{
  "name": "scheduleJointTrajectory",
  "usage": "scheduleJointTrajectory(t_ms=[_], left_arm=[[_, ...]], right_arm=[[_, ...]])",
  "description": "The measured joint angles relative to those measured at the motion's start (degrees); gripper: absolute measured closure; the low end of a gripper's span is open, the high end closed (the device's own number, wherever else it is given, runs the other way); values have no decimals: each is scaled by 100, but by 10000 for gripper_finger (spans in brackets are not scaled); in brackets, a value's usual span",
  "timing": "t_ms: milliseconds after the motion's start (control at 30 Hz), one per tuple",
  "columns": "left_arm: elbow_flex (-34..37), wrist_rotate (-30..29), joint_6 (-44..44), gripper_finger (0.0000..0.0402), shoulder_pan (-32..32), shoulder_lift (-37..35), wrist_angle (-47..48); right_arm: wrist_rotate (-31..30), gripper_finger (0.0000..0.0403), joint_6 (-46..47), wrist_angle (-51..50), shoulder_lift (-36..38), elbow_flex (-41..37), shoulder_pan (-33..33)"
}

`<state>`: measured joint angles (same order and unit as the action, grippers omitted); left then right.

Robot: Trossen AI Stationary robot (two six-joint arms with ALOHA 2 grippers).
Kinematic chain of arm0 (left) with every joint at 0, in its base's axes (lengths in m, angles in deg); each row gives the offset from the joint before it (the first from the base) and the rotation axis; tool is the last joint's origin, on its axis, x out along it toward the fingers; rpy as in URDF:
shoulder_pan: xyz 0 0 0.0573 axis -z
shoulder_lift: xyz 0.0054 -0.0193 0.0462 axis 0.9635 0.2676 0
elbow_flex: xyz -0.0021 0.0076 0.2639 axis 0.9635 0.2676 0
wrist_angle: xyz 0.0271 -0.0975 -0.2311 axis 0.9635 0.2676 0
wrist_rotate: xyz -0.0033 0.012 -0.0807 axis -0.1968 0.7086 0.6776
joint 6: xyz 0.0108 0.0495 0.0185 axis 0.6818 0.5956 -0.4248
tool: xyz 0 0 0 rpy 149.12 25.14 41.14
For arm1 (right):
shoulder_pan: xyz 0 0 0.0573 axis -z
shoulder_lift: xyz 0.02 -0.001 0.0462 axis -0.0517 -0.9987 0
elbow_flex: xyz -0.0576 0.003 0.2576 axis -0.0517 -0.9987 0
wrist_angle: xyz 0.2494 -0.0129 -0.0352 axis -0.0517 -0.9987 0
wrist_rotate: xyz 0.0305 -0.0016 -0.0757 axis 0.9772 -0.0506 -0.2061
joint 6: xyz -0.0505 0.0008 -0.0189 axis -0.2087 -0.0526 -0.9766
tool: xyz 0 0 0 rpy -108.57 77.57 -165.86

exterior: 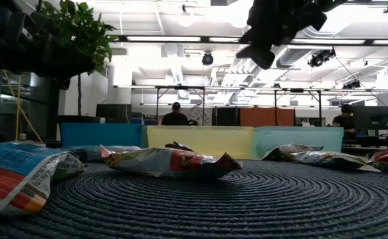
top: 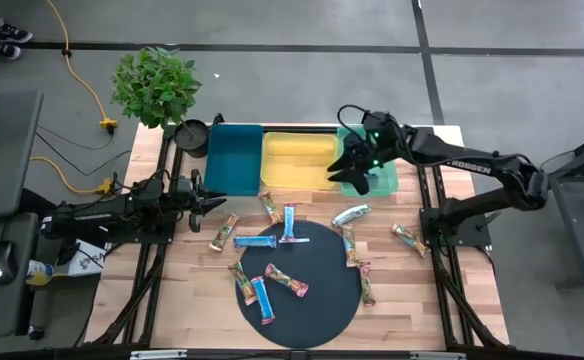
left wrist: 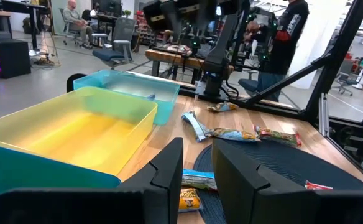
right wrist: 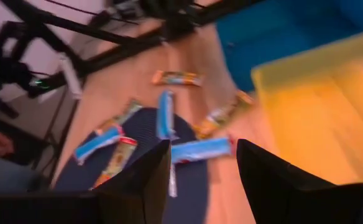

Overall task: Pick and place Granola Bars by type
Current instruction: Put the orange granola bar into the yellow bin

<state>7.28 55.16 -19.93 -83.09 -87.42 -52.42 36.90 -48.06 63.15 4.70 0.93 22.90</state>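
Note:
Several granola bars lie flat and scattered on a dark round mat [top: 317,290] and on the wooden table around it. Among them are a blue bar [top: 255,240], a tan bar [top: 223,232] and a silvery bar [top: 350,214]. My right gripper [top: 346,168] hangs open above the green tray [top: 384,180], well clear of the table, with nothing between its fingers [right wrist: 150,168]. It shows high up in the low view [exterior: 267,40]. My left gripper [top: 212,200] waits level at the table's left, its fingers [left wrist: 169,168] a narrow gap apart and empty.
Three trays stand side by side along the far edge: teal [top: 232,160], yellow [top: 297,160] and green. A potted plant [top: 155,85] stands at the far left corner. People sit and stand in the room beyond the table.

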Motion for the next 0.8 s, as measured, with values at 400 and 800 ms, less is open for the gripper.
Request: scheduleJointTrajectory(t_ms=[400,800], left_arm=[[1,-2,-2,319,1,0,0],[0,-1,-2,319,2,2,0]], right_arm=[[-457,236,100,582,0,-1,-1303],[-858,242,1170,-94,0,1,-2468]])
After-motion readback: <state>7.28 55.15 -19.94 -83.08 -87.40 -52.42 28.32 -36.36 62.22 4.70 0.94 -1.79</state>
